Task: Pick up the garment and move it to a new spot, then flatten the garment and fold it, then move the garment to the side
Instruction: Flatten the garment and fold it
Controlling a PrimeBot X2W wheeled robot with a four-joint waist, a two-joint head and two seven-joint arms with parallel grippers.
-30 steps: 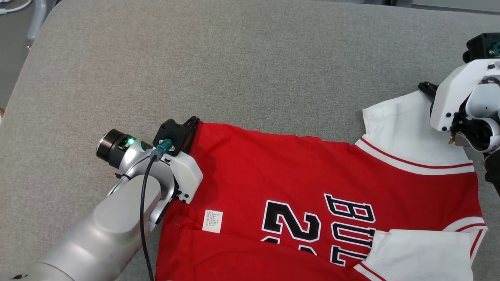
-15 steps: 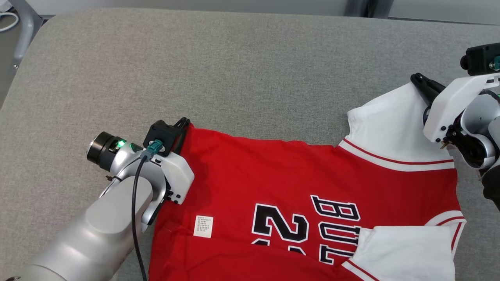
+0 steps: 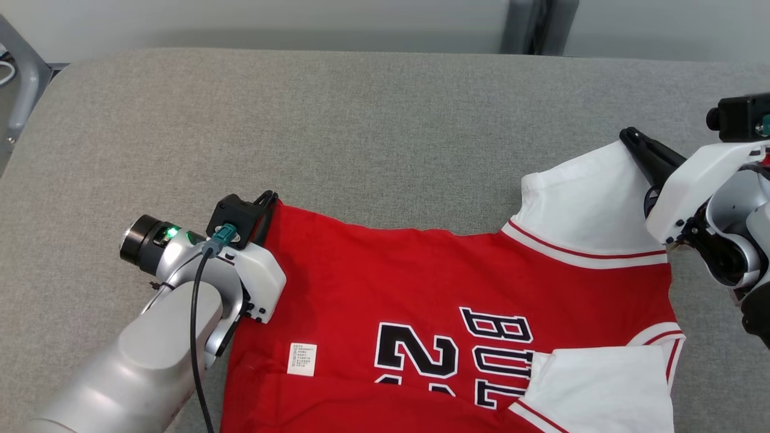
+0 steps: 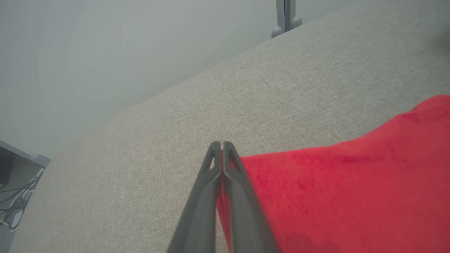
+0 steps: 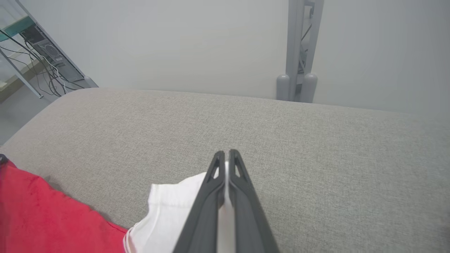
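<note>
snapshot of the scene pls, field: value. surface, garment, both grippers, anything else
surface: grey fabric pad
garment: red jersey, black lettering, spread on the pad
left gripper: shut on the jersey's red corner
right gripper: shut on the edge of its white sleeve
other: small white label on the red cloth

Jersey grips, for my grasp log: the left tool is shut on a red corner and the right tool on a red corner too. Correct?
Not quite. The right tool is shut on the white sleeve of the jersey, not a red corner, as the right wrist view shows. The left tool is shut on a red corner.
</note>
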